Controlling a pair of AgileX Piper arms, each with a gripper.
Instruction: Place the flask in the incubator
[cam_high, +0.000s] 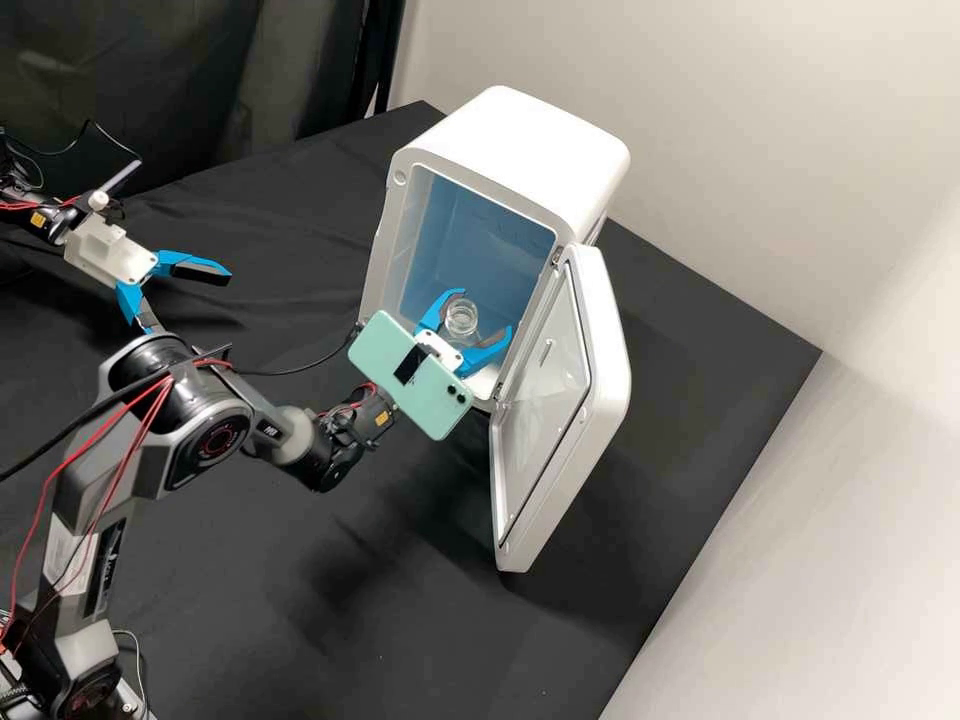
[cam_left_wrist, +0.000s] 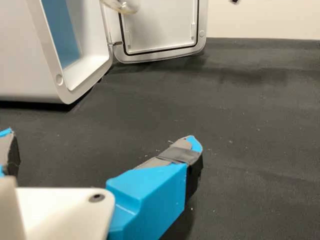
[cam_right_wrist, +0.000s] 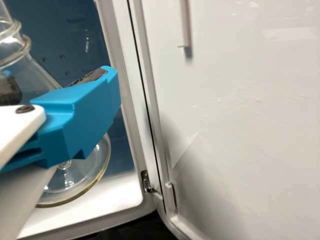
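With the flask (cam_high: 460, 314) clamped by the right gripper (cam_high: 468, 324) inside the incubator (cam_high: 520, 150), level set-down before release was advised.

Right arm (cam_high: 190, 420), 8 o'clock in high view: dark grey, rounded joints, red and black cables (cam_high: 150, 392) looped alongside. Mint-green phone (cam_high: 420, 378) on its wrist. Left claw (cam_high: 188, 298): white body, bright blue fingers (cam_left_wrist: 150, 195), dark pads (cam_left_wrist: 182, 157), one black screw (cam_left_wrist: 96, 197).
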